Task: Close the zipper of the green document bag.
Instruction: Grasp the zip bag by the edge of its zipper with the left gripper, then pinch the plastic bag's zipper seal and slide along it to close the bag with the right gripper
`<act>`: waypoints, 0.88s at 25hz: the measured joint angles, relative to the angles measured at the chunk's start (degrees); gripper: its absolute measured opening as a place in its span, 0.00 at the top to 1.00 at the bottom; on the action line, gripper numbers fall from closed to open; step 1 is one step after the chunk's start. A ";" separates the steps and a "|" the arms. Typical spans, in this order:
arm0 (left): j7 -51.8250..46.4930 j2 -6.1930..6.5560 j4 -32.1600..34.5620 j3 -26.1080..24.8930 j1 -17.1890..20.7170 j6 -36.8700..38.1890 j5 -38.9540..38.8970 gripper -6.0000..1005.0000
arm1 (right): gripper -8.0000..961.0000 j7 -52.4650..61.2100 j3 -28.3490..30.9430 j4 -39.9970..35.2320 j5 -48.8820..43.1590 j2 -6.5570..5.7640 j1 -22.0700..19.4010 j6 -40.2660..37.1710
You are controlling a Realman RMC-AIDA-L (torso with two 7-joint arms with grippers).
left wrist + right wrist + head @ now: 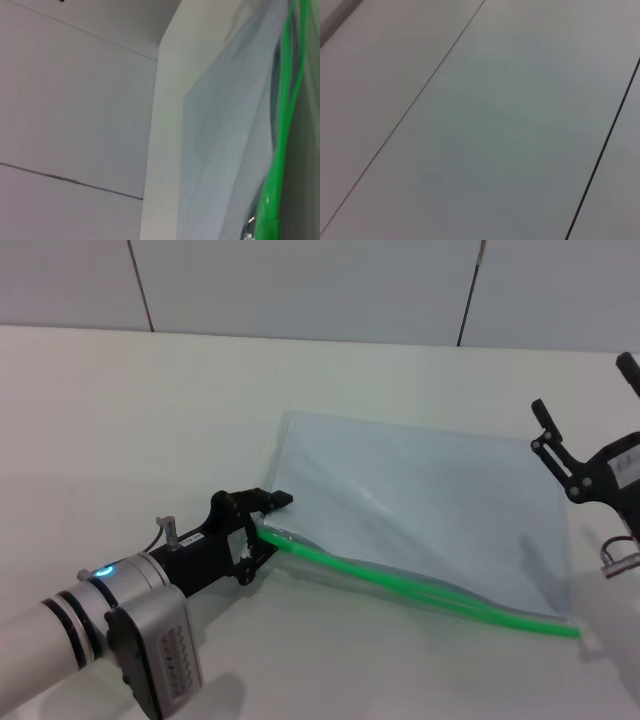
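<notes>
The bag [430, 505] lies flat on the white table [150, 420], its green zipper [420, 590] running along the long edge nearest the robot. The left pincer [262, 530] is at the left end of that strip, its jaws still mostly open about the green end and closing on it, though the slider itself is too small to make out there. The right pincer [590, 465] hangs above the bag's right side, apart from it, jaws spread wide. Toward the right the strip shows as two green lines lying apart, so the zip looks open over much of its length; as a judgement, the closing has barely begun and almost the whole run to the right end is left. The head view alone gives both arms and the whole bag. The left wrist view adds a close look along the zipper [280, 150], where the two green tracks are plainly parted, with the bag's [225, 150] sheet beside them. The right wrist view shows only wall panels.
</notes>
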 joint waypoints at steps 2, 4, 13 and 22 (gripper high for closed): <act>0.45 0.00 0.00 -0.03 -0.04 0.00 0.01 0.54 | 0.24 0.00 0.00 0.00 -0.01 0.00 0.10 0.23; 0.58 -0.01 0.00 -0.27 -0.22 0.00 -0.17 0.74 | 0.24 0.00 0.00 0.06 -0.02 0.00 0.28 0.71; 2.81 -0.11 0.25 -0.57 -0.53 0.00 -0.52 0.91 | 0.25 0.00 -1.43 -0.07 -0.15 -0.06 1.00 1.26; 3.18 0.00 0.92 -0.62 -0.52 0.00 -0.62 0.94 | 0.26 0.28 -12.24 -0.05 -0.24 -0.10 6.15 2.90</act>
